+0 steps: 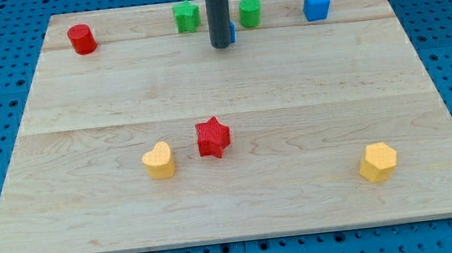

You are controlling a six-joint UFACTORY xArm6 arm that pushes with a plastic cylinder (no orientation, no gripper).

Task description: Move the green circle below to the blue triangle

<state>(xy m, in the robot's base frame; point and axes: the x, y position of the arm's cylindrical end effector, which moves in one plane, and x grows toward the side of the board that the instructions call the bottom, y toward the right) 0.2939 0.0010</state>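
The green circle [250, 12] stands near the view's top edge of the wooden board, right of centre. The blue triangle [231, 32] is almost wholly hidden behind my rod; only a thin blue sliver shows at the rod's right side. My tip [221, 45] rests on the board just left of and slightly below the green circle, right in front of the blue triangle. The tip and the green circle are apart.
A green star [187, 16] sits left of the rod. A blue cube [316, 5] is at the top right, a red cylinder [81, 39] at the top left. A red star [213, 138], a yellow heart [159, 160] and a yellow hexagon [378, 162] lie lower down.
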